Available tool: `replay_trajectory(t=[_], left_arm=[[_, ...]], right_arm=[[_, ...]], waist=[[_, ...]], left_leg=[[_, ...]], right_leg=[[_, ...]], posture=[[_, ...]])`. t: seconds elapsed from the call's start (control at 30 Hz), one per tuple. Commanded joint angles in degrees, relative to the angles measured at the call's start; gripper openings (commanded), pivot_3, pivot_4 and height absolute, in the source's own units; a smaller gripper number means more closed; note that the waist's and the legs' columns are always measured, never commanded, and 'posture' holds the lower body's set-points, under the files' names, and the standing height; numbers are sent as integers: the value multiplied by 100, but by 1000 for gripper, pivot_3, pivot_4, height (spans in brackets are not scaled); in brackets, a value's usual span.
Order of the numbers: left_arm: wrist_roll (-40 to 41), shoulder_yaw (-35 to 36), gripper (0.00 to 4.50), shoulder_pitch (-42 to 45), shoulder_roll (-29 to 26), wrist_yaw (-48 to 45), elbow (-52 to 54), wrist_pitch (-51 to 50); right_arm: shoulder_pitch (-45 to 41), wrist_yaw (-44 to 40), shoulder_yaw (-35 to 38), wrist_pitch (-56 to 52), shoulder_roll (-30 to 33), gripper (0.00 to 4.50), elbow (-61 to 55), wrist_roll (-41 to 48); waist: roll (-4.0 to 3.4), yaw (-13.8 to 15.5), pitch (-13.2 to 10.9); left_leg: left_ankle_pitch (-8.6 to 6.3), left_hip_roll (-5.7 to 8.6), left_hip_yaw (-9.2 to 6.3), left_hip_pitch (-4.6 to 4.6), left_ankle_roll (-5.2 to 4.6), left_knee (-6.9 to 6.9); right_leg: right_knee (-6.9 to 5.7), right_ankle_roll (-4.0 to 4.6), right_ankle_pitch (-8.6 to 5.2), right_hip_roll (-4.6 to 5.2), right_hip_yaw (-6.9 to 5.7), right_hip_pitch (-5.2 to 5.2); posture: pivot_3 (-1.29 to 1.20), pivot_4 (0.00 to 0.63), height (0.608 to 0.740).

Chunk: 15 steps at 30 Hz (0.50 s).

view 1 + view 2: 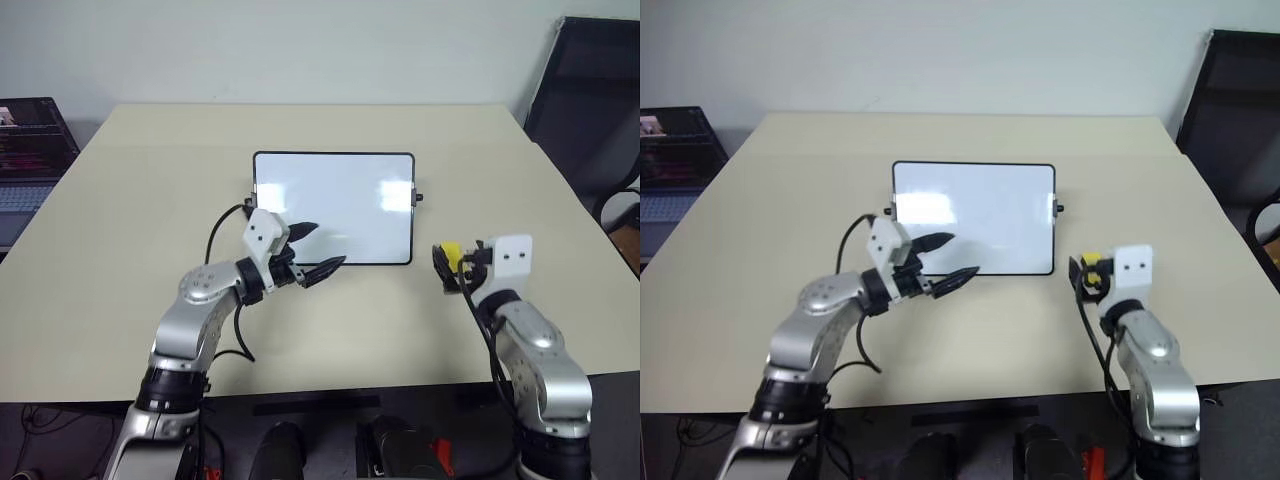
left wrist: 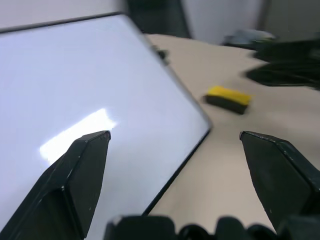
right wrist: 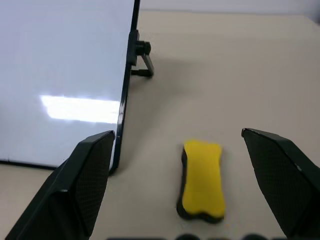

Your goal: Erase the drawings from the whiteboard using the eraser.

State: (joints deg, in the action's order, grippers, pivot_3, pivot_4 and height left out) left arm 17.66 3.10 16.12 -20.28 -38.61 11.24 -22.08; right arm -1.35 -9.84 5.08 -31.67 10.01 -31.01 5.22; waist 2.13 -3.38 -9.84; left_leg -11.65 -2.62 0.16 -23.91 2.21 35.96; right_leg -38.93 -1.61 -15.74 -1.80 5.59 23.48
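Closest to my right wrist camera lies the eraser, a small yellow block with a dark underside, flat on the table just beside the whiteboard's right edge. My right gripper hangs over it with both black fingers spread wide, one on each side, and nothing between them. My left gripper is also wide open and empty, hovering at the board's lower left corner, one finger over the white surface.

The whiteboard lies near the table's middle, glossy, thin black frame, small knobs on its short sides. I can make out no drawings on it from here (glare covers part of the surface, so faint marks could be hiding).

I judge the eraser to be light, with a firm foam-like body that gives a little. Its waist is pinched in, and that is where I would take it, across the narrow width, yellow side up. The board looks light and slick; it may slide under wiping unless I steady it.
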Motion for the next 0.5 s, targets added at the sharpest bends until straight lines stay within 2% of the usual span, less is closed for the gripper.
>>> replay_trajectory(t=[0.03, 0.2, 0.23, 0.4, 0.5], left_arm=[[-331, 565, 4500, -1014, 273, 1142, 938, 204], [-1054, 568, 4500, -1938, 683, 2188, 1432, 754], [-1143, 676, 4500, -2074, 730, 2364, 1488, 826], [-1402, 665, 4500, -2187, 942, 2945, 1673, 702], [-1366, 695, 4500, -2302, 919, 2926, 1705, 706]], right_arm=[[695, 111, -162, 1037, -201, 4455, -430, -105], [1446, 0, 97, 2485, -319, 4455, 14, 18], [1571, -20, 92, 2653, -371, 4455, 99, 87], [1530, -179, 279, 3013, -284, 4455, 476, 325], [1572, -191, 58, 3009, -336, 4455, 420, 283]], waist=[[3, -28, 5], [9, 57, 2], [12, 73, 4], [18, 71, 9], [18, 69, 9]], left_leg=[[0, -3, -3, 4, 0, -2], [0, -7, -7, 11, 3, 8], [1, -5, -7, 13, 2, 12], [3, 1, 7, 24, -1, 12], [3, 4, 11, 22, -1, 8]], right_leg=[[0, -1, -2, 5, 2, -2], [-4, 6, -5, 10, 3, -15], [-3, 33, -20, 14, -2, -20], [-2, 41, -25, 41, 5, -27], [-2, 44, -28, 40, 0, -26]], posture=[[0, 150, 740], [0, 150, 740], [0, 150, 740], [0, 150, 740], [0, 150, 740]])
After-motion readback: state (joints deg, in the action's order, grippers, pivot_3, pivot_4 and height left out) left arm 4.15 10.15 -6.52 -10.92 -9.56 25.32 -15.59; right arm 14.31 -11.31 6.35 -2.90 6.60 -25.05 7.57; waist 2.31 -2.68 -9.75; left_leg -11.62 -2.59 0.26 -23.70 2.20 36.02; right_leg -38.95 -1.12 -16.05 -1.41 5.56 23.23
